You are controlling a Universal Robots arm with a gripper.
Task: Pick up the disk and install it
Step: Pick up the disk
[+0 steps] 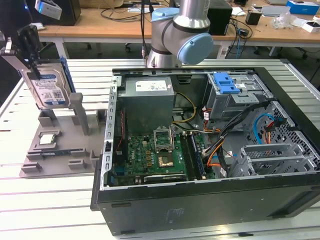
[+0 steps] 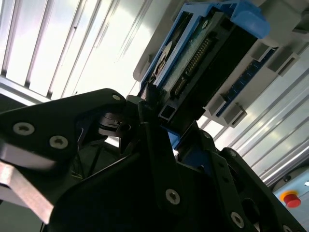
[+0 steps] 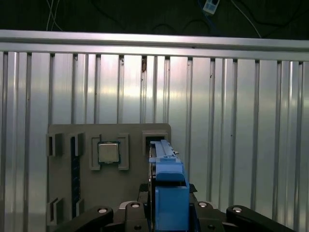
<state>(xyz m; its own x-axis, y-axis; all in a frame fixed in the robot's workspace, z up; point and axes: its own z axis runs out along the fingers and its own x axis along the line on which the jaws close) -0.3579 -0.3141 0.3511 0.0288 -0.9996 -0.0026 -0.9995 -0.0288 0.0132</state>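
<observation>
Your robot's hand [image 1: 32, 62] is clamped on the disk [image 1: 50, 87], holding it on edge and slightly tilted over the gray tray [image 1: 55, 155]. This is at the exterior view's left of the surface [image 1: 50, 200], apart from the open computer case [image 1: 200, 200].

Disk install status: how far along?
Done: the gripper is shut on the disk, holding it upright at the grey fixture on the exterior view's left. In hand: the pickup; I cannot tell whether it is clear of the fixture. Left: installing, since the disk is not yet in the open computer case.
</observation>
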